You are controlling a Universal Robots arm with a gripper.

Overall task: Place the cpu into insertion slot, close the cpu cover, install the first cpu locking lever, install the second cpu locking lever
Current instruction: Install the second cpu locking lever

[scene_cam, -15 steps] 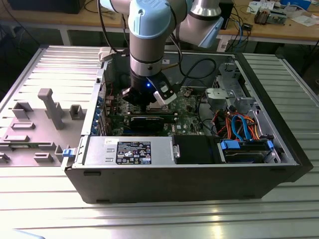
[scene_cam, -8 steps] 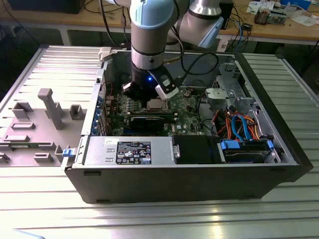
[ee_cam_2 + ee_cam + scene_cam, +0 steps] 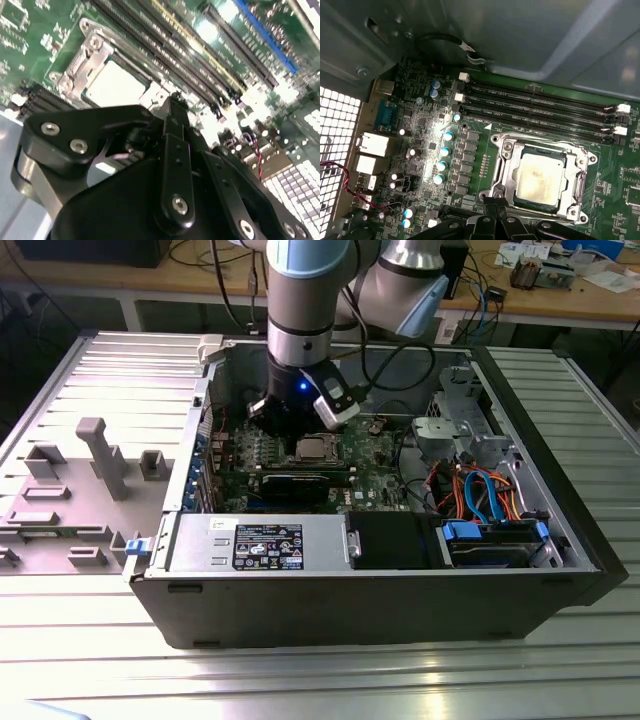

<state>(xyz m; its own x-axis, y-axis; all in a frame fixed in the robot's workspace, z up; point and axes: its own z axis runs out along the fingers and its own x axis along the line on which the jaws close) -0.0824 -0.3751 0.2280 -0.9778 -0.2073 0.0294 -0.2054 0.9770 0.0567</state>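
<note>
Gripper (image 3: 495, 204) low over green motherboard (image 3: 485, 125) inside open computer case (image 3: 400, 600), fingertips pressed together at socket edge, holding nothing, cpu (image 3: 538, 178) seated in socket, cpu cover (image 3: 507, 167) closed flat around it, memory slots (image 3: 540, 107) beside socket.

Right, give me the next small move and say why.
Probably ease the gripper slightly lower at the socket's edge, to start the locking. The cpu already sits in the socket, the cover lies flat around it, and the shut fingers are right at that edge.
</note>
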